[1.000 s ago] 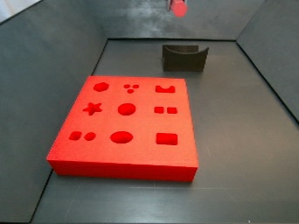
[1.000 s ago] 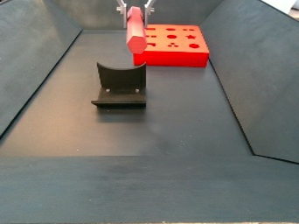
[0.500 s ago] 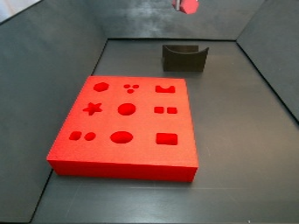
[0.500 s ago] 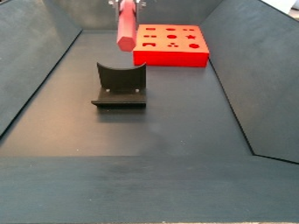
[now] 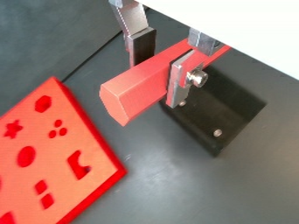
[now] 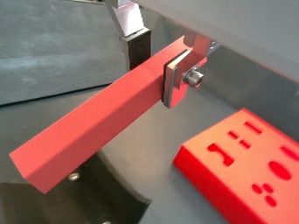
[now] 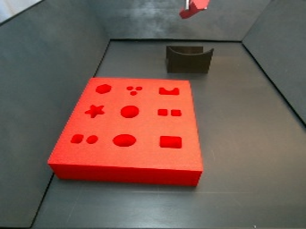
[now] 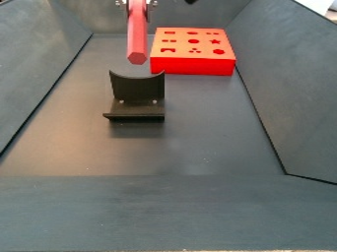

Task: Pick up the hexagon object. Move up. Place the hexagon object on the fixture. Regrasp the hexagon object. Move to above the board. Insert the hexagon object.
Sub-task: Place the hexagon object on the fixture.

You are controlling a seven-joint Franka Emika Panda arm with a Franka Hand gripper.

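I am looking into a dark grey bin with sloping walls (image 8: 53, 89) and a flat matte floor (image 8: 198, 148). The hexagon object (image 5: 142, 84) is a long slim bar, pinkish red, with flat facets and a blunt end face; in a wrist view (image 6: 100, 122) its full length runs out well past the grip on one side. The gripper (image 5: 162, 59) is closed on it: one silver finger (image 5: 179, 77) presses a side facet and the other finger (image 5: 139, 37) sits behind the bar, so the bar crosses between the pads near one of its ends. In a side view the bar (image 8: 136, 34) hangs in the air above the fixture (image 8: 134, 96), clear of it. The fixture is a dark block with a curved notch on top, standing on the floor. Beyond it lies the board (image 8: 194, 50), a bright red slab; in a side view (image 7: 129, 130) its top face shows recessed star, circle and square cut-outs, all unfilled.
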